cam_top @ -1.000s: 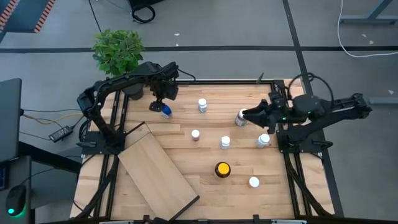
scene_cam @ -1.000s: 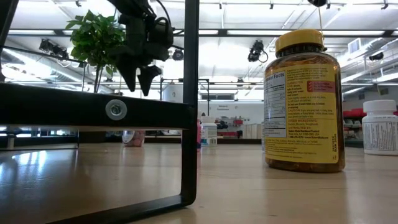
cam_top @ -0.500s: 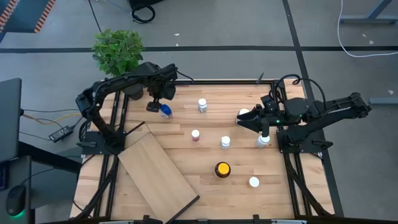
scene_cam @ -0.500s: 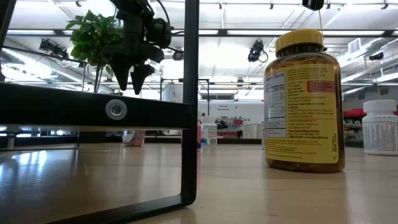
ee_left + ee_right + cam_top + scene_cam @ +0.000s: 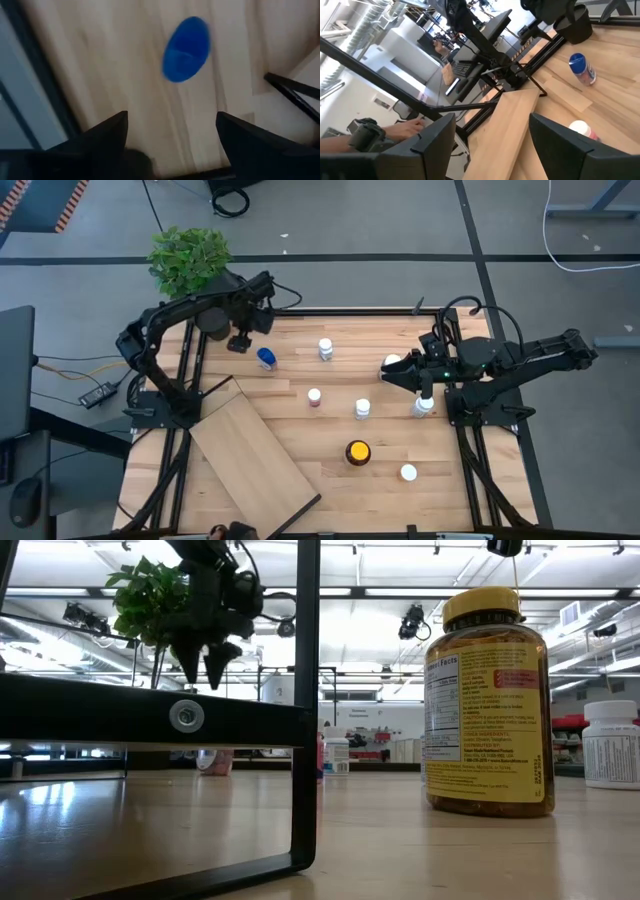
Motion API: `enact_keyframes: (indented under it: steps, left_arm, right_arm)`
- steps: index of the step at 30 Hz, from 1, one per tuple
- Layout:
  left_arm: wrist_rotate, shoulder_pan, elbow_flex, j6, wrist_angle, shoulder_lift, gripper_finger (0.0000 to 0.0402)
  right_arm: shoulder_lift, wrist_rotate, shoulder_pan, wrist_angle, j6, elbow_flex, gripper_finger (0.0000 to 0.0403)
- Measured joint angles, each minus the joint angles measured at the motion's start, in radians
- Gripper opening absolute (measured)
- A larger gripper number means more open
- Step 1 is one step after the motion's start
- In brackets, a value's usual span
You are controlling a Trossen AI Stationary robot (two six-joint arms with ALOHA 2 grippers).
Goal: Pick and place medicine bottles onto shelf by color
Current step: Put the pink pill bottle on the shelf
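My left gripper (image 5: 240,343) (image 5: 170,135) hangs open over the table's far-left part, fingers pointing down (image 5: 205,658). The blue-capped bottle (image 5: 266,358) (image 5: 186,49) sits on the table just to its right, untouched. My right gripper (image 5: 386,372) (image 5: 490,145) is open at the far right, beside a white-capped bottle (image 5: 392,362). The other white-capped bottles (image 5: 325,348) (image 5: 362,409) (image 5: 424,406) (image 5: 408,472), a pinkish one (image 5: 314,396) (image 5: 582,130) and the amber yellow-capped bottle (image 5: 357,452) (image 5: 488,700) stand on the table. The pale shelf board (image 5: 255,455) (image 5: 507,125) lies slantwise at the near left.
A potted plant (image 5: 190,265) stands at the far-left corner, close behind the left arm. Dark frame rails (image 5: 185,380) run along the table's left and right sides. A dark bar (image 5: 300,710) crosses the low view. A person's hand (image 5: 407,129) shows beyond the table.
My left gripper has moved from above the blue-capped bottle toward the table's far-left corner and risen a little, staying open; the bottle stays where it was. My right gripper shifted slightly early on, uncovering a white cap beside it, then held still.
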Motion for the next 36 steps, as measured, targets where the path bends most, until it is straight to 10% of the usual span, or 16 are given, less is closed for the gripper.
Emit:
enact_keyframes:
  steps: [19, 36]
  left_arm:
    - [-0.067, -0.012, -0.179, 0.347, 0.154, -0.038, 0.0272]
    - [-0.109, -0.018, -0.157, 0.079, 0.119, -0.176, 0.0193]
  right_arm:
    - [0.000, 0.005, 0.004, 0.007, 0.034, 0.000, 0.0261]
    - [0.075, 0.072, 0.003, 0.023, -0.038, 0.001, 0.0261]
